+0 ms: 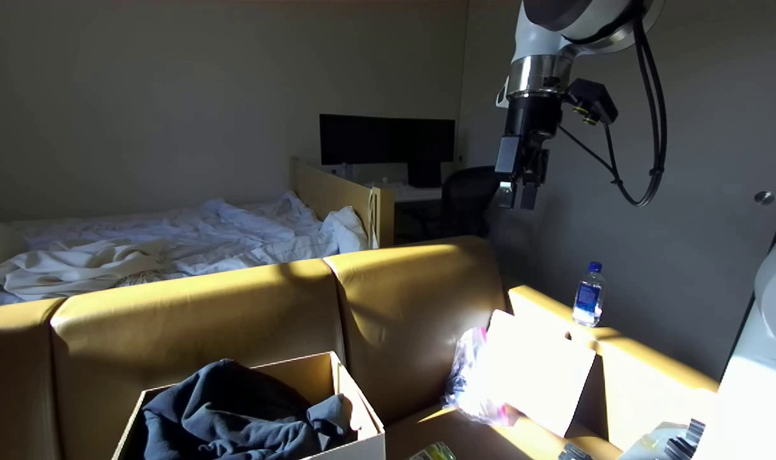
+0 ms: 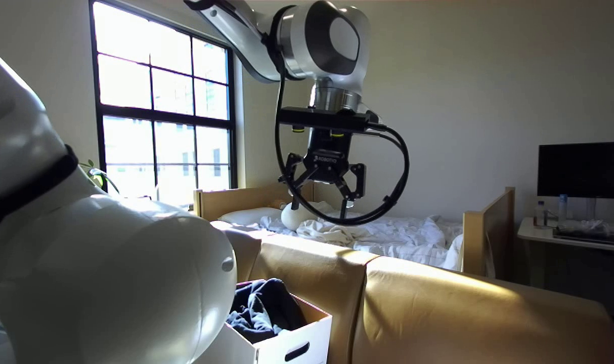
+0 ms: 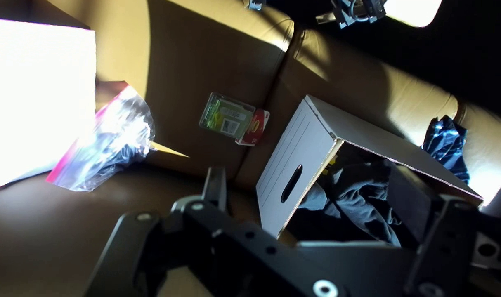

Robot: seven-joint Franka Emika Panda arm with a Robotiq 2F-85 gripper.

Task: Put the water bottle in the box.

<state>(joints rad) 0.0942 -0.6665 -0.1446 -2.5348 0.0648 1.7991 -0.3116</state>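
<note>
The water bottle (image 1: pixel 589 297) is clear plastic with a blue cap and a blue label. It stands upright on the sofa's arm in an exterior view; I do not see it in the wrist view. The box (image 1: pixel 369 447) sits on the sofa seat with dark blue fabric bunched inside. Its pale outer side with a handle slot shows in an exterior view (image 2: pixel 317 338) and in the wrist view (image 3: pixel 287 173). My gripper (image 1: pixel 519 197) hangs high above the sofa, pointing down, apart from bottle and box. Its fingers are spread and empty in an exterior view (image 2: pixel 319 206) and the wrist view (image 3: pixel 312 189).
A bright white box or panel (image 1: pixel 535 370) leans near the sofa's arm, beside a clear plastic bag (image 3: pixel 110 140) with a pink edge. A green package (image 3: pixel 228 115) lies on the seat. The sofa backrest (image 1: pixel 413 300) rises behind the box. A dark shiny bag (image 3: pixel 446 144) lies beyond the box.
</note>
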